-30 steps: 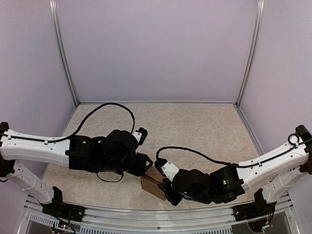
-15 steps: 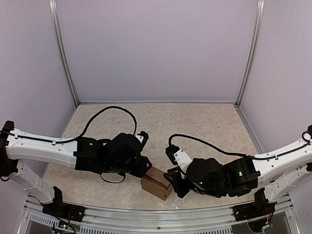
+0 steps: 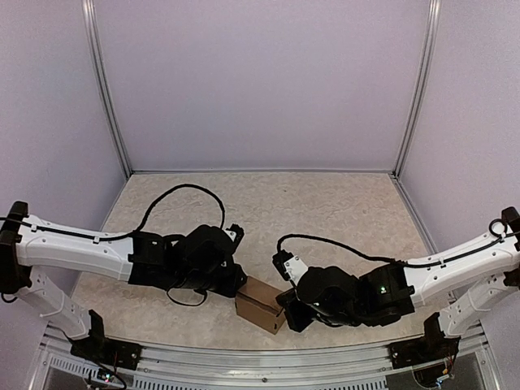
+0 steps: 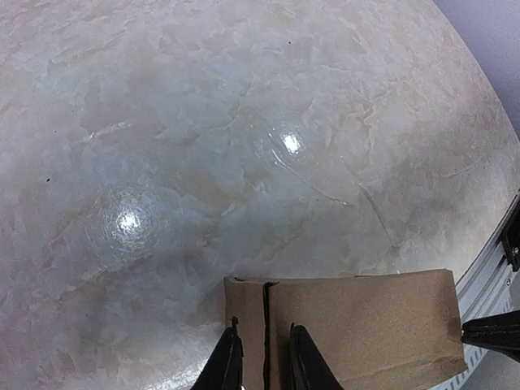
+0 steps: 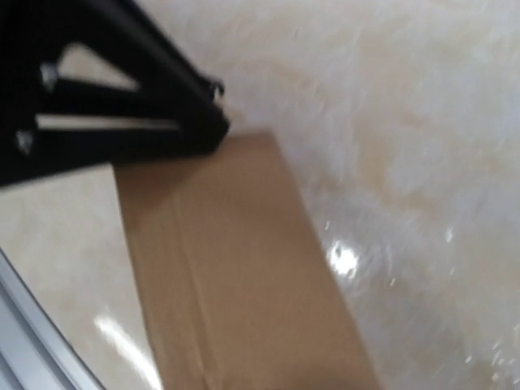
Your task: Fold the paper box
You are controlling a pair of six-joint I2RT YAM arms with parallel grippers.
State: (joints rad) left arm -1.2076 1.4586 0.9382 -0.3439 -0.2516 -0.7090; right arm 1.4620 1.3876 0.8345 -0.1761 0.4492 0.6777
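The paper box (image 3: 262,304) is a small brown cardboard box lying on the table near the front edge, between the two arms. My left gripper (image 3: 236,284) is at the box's left end. In the left wrist view its fingertips (image 4: 227,361) stand close together on either side of a slit in the box's cardboard (image 4: 357,325), closing on it. My right gripper (image 3: 290,309) is against the box's right end, with its fingers hidden under the wrist. The right wrist view is blurred. It shows the box (image 5: 236,276) filling the middle and none of its own fingers.
The metal rail (image 3: 244,357) of the table's front edge runs just in front of the box and shows in the left wrist view (image 4: 487,276). The left gripper's black body (image 5: 106,97) is in the right wrist view's upper left. Marbled tabletop (image 3: 325,211) lies behind.
The right gripper pulled off to the right, then came back against the box's right end. The box now lies flatter with its top closed. The left gripper moved down.
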